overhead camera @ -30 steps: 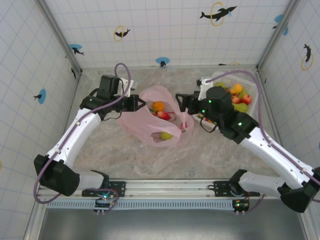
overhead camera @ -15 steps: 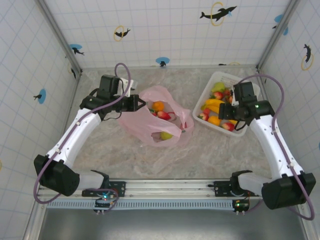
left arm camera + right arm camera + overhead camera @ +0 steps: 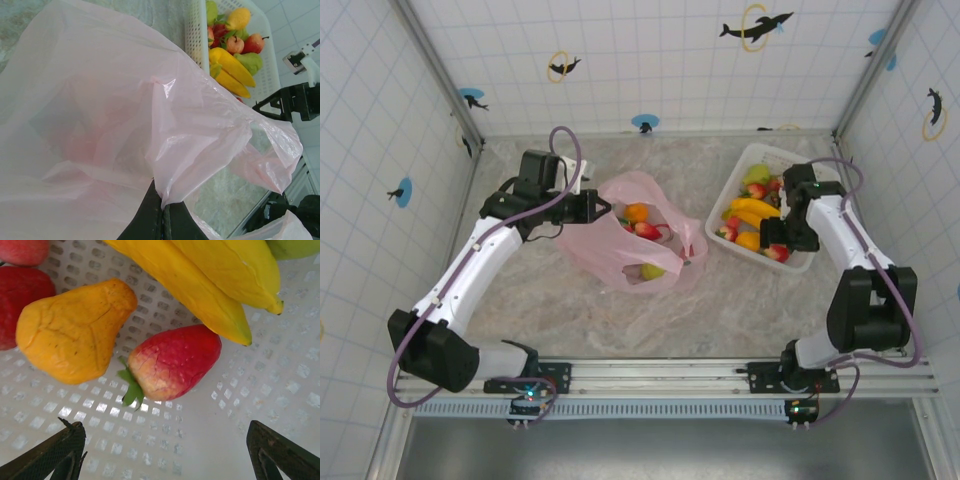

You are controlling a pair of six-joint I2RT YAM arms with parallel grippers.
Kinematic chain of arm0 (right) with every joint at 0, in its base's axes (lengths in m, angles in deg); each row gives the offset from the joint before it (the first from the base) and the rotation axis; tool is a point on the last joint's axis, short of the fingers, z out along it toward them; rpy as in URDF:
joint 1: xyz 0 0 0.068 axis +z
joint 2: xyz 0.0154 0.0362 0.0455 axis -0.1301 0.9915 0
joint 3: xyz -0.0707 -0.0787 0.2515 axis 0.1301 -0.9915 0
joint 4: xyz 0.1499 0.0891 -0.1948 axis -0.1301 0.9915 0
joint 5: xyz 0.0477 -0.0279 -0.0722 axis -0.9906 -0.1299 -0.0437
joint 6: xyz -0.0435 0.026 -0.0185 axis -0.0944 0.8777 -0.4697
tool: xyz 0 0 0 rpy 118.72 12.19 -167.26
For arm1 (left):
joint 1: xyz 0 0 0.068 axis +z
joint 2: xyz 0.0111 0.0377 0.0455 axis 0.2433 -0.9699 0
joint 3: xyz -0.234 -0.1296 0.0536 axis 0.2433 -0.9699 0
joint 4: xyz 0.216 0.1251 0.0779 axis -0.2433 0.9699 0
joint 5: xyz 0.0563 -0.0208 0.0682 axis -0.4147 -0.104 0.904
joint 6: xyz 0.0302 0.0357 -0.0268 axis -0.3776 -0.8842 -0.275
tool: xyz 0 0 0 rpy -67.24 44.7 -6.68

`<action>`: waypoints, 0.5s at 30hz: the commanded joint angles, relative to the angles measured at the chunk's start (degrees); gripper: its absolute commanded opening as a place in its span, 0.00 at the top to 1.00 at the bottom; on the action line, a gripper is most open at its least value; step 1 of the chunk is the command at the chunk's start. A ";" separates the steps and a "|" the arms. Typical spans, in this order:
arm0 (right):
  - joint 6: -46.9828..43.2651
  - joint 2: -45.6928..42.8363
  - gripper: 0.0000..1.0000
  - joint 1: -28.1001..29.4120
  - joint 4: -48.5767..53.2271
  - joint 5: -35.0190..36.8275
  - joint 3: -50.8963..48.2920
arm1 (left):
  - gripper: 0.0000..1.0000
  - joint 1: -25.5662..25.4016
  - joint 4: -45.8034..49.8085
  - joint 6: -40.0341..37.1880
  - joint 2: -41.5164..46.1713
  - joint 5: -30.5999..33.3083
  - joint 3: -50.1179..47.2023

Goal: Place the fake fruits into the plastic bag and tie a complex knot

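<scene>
Slatted basket floor (image 3: 225,415) bears a strawberry (image 3: 172,362), leaves pointing lower left.

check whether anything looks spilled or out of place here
Nothing stands out: the fake fruits sit inside the white basket or the pink bag, none spilled; the left end effector pinches the bag's edge.

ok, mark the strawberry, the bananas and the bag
strawberry (image 3: 175,362): right wrist view, middle of red body.
bananas (image 3: 190,290): right wrist view, lower banana's middle.
bag (image 3: 585,250): top view, pink left wall.
</scene>
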 commanded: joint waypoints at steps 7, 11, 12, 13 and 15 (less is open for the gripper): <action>9.53 -0.77 0.00 -2.31 -9.06 -4.76 -5.00 | 1.00 0.48 -0.20 0.38 0.93 0.70 -0.67; 13.55 -0.31 0.00 -2.41 -6.75 -2.94 -4.51 | 1.00 0.44 -0.29 0.47 1.06 0.90 -0.40; 14.19 0.67 0.01 -2.43 -5.48 -2.29 -3.83 | 1.00 0.42 -0.38 0.43 1.15 0.90 -0.49; 15.30 1.77 0.02 -2.36 -4.06 -1.60 -3.04 | 1.00 0.43 -0.39 0.42 1.24 0.90 -0.49; 16.04 3.66 0.07 -2.26 -2.28 -1.12 -1.99 | 1.00 0.43 -0.38 0.33 1.24 0.90 -0.49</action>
